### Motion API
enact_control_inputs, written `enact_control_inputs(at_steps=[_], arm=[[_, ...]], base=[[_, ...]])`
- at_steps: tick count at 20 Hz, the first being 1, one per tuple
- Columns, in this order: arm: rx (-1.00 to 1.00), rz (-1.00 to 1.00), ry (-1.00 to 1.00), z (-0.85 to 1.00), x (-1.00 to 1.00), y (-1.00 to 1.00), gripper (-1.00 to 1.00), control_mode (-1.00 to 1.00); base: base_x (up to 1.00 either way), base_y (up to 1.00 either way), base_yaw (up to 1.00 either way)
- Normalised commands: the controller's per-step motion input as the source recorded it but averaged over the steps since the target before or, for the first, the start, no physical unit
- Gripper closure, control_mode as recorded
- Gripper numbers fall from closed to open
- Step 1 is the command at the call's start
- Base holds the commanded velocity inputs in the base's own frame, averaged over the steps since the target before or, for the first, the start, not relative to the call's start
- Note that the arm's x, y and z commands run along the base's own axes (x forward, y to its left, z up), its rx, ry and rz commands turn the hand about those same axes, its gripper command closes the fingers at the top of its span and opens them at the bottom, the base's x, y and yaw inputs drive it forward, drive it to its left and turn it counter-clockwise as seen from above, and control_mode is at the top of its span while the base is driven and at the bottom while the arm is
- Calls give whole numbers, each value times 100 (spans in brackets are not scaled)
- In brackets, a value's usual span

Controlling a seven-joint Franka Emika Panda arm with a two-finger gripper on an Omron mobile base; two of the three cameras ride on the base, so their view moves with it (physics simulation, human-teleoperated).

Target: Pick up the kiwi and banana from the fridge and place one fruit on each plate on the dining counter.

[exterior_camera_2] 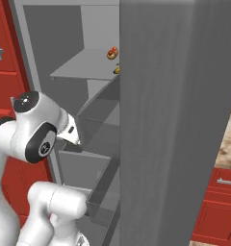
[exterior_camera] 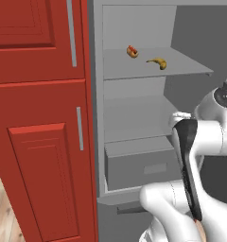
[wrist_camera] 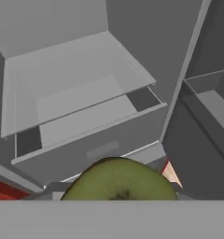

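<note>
I've got the kiwi (wrist_camera: 117,181) right at the bottom of the hand view, sitting where the fingertips would be, so I read the gripper as part-closed around it and holding it, though the fingers themselves are hidden behind the fruit. It looks light and firm with a dull skin, roundish enough to roll, so I'd keep the hold across its middle and not squeeze harder. The banana (exterior_camera: 157,62) lies on the upper shelf (exterior_camera: 181,66) of the fridge (exterior_camera: 134,118), toward the shelf's front and roughly midway across, with a red-and-tan food item (exterior_camera: 132,51) just beside it toward the back. It should be light, soft and easily bruised; I'd take it across the middle of its curve. Below the shelves is a grey drawer (exterior_camera: 139,165). Red cupboards (exterior_camera: 39,118) stand to the left of the fridge, and its open door (exterior_camera_2: 180,120) crowds the right side.
</note>
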Motion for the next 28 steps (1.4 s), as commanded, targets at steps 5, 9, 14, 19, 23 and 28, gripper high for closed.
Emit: enact_control_inputs(at_steps=[5,9,14,19,23,28], arm=[[-2,4,-16,52,-41,4,100,-100],[-2,1,-9,32,-33,4,100,-100],[0,0,0,0,-2,0,100,-100],[-1,0,0,-1,-1,1,100,100],[0,0,0,0,0,0,100,100],[0,0,0,0,0,0,100,100]], base=[[0,0,0],[0,0,0],[0,0,0],[-52,23,0],[-90,55,0],[-87,73,-4]])
